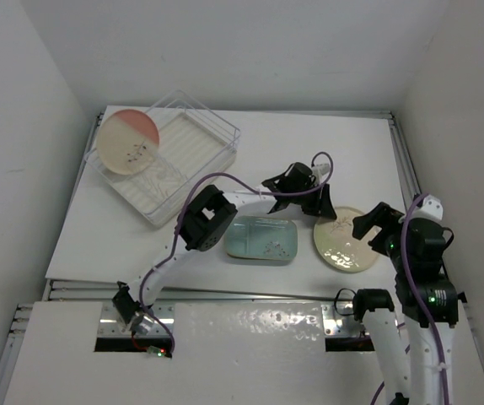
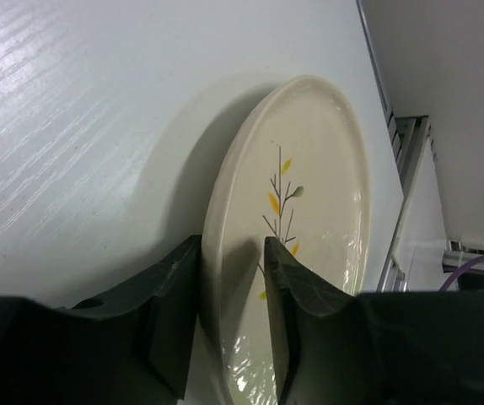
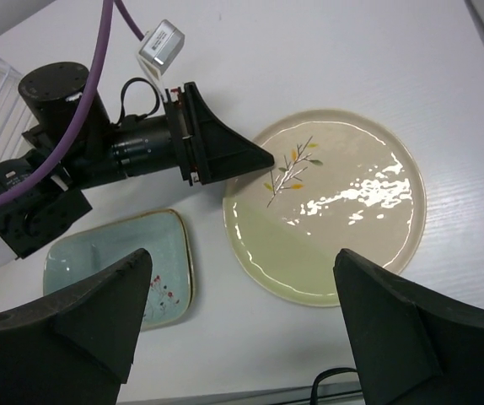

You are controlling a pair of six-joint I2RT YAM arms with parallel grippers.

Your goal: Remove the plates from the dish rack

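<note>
While in the dish rack (image 1: 200, 148), one pink-and-cream plate (image 1: 128, 141).

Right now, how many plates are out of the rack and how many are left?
Two plates are out: the teal plate and the cream plate lie on the table. The left tool straddles the cream plate's rim; whether it grips, I cannot tell. The right tool hangs open above. Left: one pink-and-cream plate sitting in the dish rack.
</note>
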